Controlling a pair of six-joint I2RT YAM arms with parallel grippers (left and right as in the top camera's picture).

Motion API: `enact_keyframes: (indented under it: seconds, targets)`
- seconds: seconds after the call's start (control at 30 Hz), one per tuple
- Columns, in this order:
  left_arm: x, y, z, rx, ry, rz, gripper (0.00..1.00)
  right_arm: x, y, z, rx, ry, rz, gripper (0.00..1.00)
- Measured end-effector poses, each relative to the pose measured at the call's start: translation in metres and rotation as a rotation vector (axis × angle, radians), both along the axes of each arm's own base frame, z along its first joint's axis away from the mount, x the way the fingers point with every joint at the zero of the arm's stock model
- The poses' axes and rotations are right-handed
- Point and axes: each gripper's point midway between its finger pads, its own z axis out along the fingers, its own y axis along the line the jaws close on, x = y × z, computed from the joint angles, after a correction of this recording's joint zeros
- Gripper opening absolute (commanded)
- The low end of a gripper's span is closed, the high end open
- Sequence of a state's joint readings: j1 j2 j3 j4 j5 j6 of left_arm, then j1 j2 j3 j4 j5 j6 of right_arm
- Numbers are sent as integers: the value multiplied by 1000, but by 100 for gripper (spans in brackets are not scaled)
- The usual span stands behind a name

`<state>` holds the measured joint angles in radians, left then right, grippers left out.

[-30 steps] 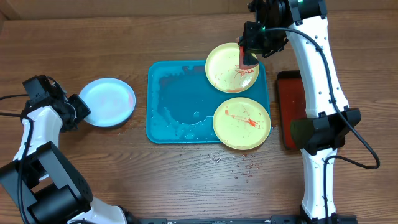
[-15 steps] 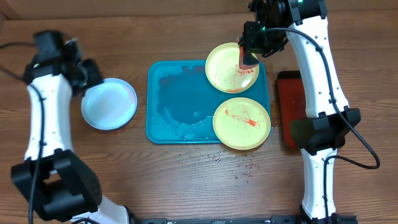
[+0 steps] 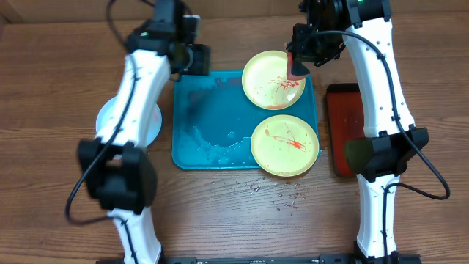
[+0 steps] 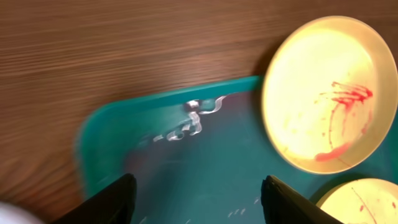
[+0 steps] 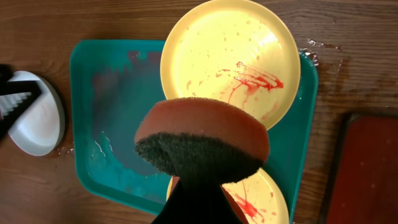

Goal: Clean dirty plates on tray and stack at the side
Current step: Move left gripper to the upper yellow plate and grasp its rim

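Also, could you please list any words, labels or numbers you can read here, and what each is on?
None can be read: the turquoise rectangular plastic tray, the sauce-smeared pale yellow round plates, the pale blue-white round plate, the dark red tray and the brown sponge carry no lettering.

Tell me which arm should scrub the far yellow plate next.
Right. The right gripper holds the sponge over that smeared plate, so it probably only needs to lower. The left gripper is open and empty over the tray, at its far left corner.
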<state>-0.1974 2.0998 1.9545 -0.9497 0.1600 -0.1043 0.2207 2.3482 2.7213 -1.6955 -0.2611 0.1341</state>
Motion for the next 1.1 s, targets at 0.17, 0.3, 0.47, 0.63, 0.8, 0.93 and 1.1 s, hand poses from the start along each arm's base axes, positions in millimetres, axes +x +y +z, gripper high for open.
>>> enact_keyframes:
  seconds: [0.17,0.3,0.47,0.63,0.8,0.93,1.1]
  targets:
    - [16,-48,-50,-39,42,-123,68,1,-2,0,1,0,-4,4]
    - [16,-69,-79,-53,64,-189,67,1,-2,0,1,0,-4,4]
    - [16,-83,-104,-73,77,-249,64,1,-2,0,0,0,-4,4]
    - [16,-88,-122,-78,96,-266,57,1,-2,0,0,0,-4,4]
    - [21,-90,-124,-81,78,-268,48,1,-2,0,0,0,-3,4]
    - [26,-91,-122,-85,54,-269,38,1,-2,0,0,0,-4,4]
    - [25,-92,-124,-85,51,-275,15,1,-2,0,0,0,-4,4]
